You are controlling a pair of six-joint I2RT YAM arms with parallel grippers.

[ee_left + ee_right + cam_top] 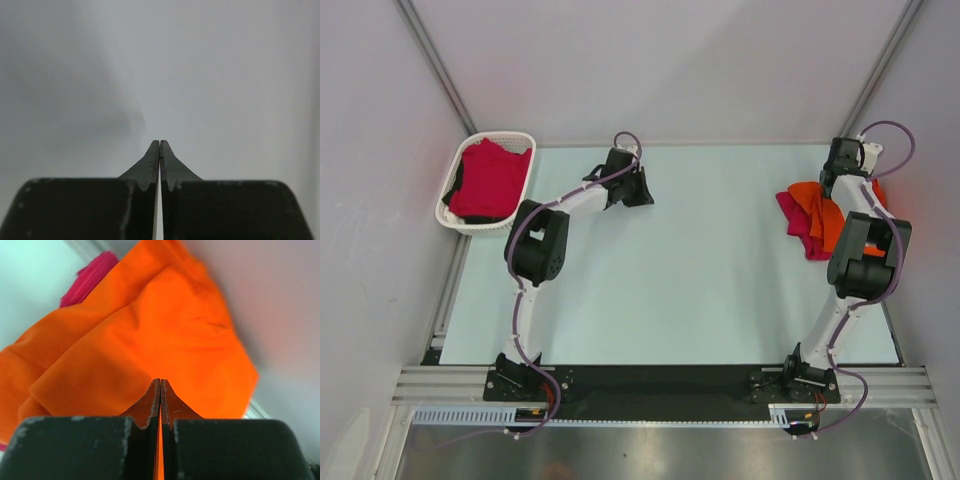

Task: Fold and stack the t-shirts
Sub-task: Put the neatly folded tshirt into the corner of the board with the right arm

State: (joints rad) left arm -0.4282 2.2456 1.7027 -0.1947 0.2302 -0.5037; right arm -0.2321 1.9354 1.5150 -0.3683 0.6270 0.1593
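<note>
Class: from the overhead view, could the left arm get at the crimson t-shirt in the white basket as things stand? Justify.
Probably yes. The crimson t-shirt lies in the open-topped basket just beside the left arm, and nothing visible stands between them. The left gripper is shut and empty, so it must open first.

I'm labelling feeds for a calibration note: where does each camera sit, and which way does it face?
Top external: above, behind the robot, looking down on pale table, white plastic lattice basket, left arm, right arm.
Left wrist: on its arm, facing a blank pale surface; only the shut left gripper shows.
Right wrist: on its arm, facing the bright orange cloth t-shirt; only the shut right gripper shows.
Shared: top and right wrist both show that t-shirt.
</note>
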